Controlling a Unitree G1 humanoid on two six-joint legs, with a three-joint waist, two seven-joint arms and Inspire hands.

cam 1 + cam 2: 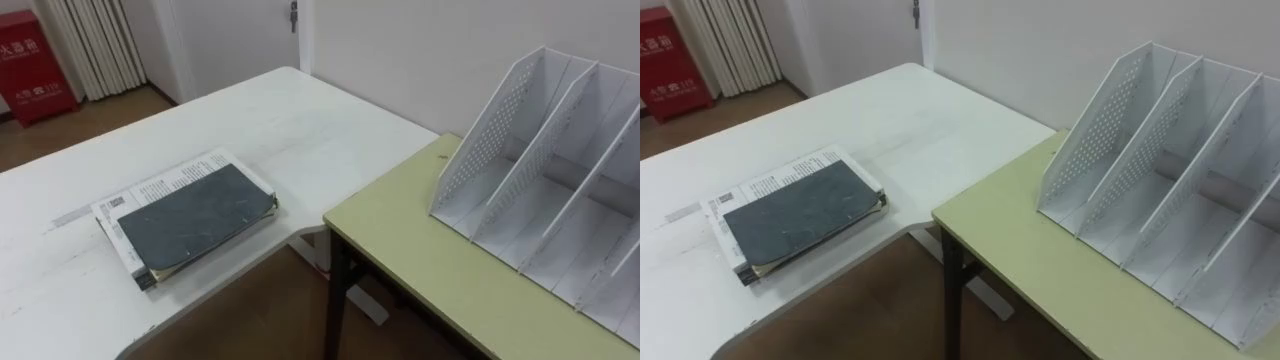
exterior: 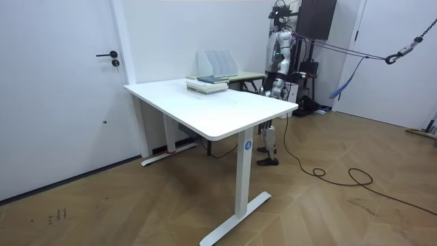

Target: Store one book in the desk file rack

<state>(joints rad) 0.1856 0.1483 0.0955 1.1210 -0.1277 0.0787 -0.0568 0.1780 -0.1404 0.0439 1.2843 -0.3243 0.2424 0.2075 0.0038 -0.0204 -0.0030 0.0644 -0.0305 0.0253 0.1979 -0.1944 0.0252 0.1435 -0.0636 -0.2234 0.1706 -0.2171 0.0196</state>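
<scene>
One dark book (image 1: 190, 212) atop stack (image 1: 158, 184), white table (image 1: 270, 115) | rack (image 1: 545, 175), green desk (image 1: 420, 255)

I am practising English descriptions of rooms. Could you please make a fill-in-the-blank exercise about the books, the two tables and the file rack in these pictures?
1. The desk under the stack of books is ____ in colour.
2. The side table that bears the file rack is ____ in colour.
3. The compartments of the file rack are all ____.
4. The cabinet on the floor in the far corner is ____.

Missing words: white; green; empty; red.
</scene>
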